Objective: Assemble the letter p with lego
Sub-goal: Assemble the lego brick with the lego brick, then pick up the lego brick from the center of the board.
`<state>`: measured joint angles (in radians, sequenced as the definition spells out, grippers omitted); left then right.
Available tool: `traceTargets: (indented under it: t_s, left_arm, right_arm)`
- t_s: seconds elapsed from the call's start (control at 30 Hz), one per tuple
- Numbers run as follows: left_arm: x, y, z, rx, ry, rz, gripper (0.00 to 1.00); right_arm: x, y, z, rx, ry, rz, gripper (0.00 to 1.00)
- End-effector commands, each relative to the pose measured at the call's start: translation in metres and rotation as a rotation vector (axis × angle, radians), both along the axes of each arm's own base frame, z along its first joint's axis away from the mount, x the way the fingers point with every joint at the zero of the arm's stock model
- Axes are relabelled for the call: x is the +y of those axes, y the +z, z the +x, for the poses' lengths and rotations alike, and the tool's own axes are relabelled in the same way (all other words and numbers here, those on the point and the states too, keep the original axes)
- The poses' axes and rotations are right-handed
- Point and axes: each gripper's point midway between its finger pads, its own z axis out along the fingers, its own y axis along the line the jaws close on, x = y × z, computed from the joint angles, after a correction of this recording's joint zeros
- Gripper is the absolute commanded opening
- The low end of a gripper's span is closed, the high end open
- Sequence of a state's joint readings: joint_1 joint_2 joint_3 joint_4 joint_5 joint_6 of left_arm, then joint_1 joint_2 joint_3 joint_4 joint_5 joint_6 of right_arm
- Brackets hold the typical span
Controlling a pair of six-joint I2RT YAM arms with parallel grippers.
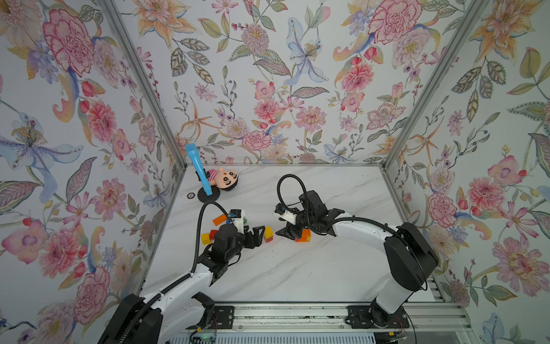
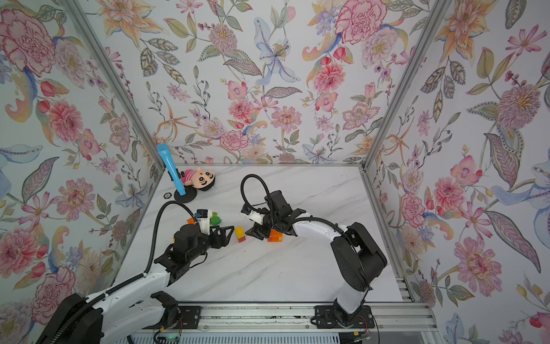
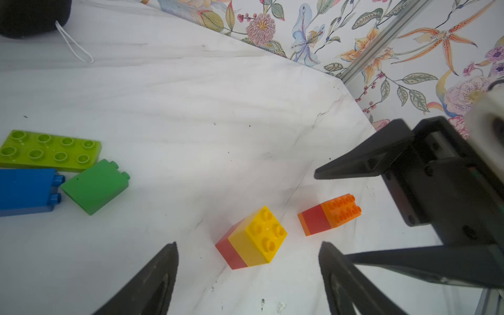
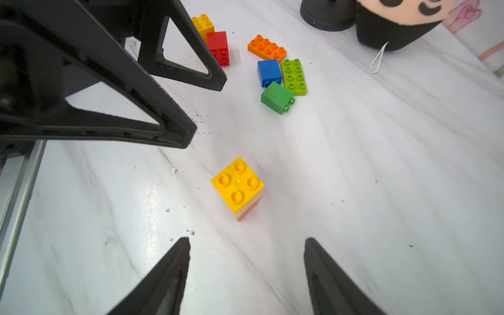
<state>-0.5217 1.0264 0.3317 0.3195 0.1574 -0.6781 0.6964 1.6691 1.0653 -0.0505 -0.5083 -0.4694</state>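
A: Where are we?
B: Early, I'd say. Yellow stack stands between left gripper and right gripper, both with jaws apart, empty; orange stack near it.
A: Next?
B: Close squarely on one stack. Grippers crowd each other; front table lies open.

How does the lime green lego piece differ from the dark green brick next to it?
The lime green piece is long and low; the dark green brick is short and chunky. The lime green piece lies studs up, showing eight; the dark green brick lies on its side, studs pointing sideways. Both rest loose on the table beside the blue brick.
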Motion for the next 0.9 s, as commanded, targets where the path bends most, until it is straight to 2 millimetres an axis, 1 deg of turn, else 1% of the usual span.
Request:
traceTargets:
  t_s: [0.0, 0.07, 0.13, 0.2, 0.33, 0.43, 0.47, 0.63, 0.73, 0.87]
  left_arm:
    - [0.006, -0.028, -0.016, 0.045, -0.008, 0.126, 0.86]
    - [0.0, -0.031, -0.024, 0.033, -0.037, 0.151, 0.9]
    - [-0.002, -0.037, -0.029, 0.033, -0.051, 0.178, 0.91]
    - [-0.003, -0.044, -0.032, 0.047, -0.059, 0.198, 0.92]
    - [-0.004, -0.059, -0.031, 0.089, -0.053, 0.239, 0.92]
    - [-0.01, -0.063, -0.025, 0.1, -0.046, 0.235, 0.93]
    - [-0.011, -0.064, -0.022, 0.105, -0.037, 0.233, 0.93]
    - [-0.017, -0.071, -0.01, 0.119, -0.011, 0.218, 0.93]
    - [-0.016, -0.078, -0.004, 0.132, 0.019, 0.223, 0.93]
    - [-0.015, -0.087, 0.002, 0.155, 0.042, 0.216, 0.92]
  right_arm:
    - [-0.017, 0.009, 0.002, -0.016, -0.055, 0.008, 0.69]
    - [-0.029, 0.011, 0.002, -0.012, -0.085, 0.002, 0.69]
    - [-0.045, 0.011, 0.012, -0.012, -0.142, -0.01, 0.69]
    - [-0.056, 0.01, 0.017, 0.002, -0.178, -0.016, 0.68]
    - [-0.071, 0.012, 0.025, -0.005, -0.25, -0.02, 0.68]
    - [-0.079, 0.02, 0.038, -0.03, -0.363, 0.009, 0.68]
    - [-0.081, 0.023, 0.039, -0.018, -0.39, 0.034, 0.68]
    - [-0.093, 0.025, 0.027, 0.01, -0.433, 0.059, 0.68]
    - [-0.103, 0.017, 0.029, 0.056, -0.488, 0.046, 0.68]
    - [-0.102, 0.006, 0.019, 0.115, -0.483, 0.064, 0.68]
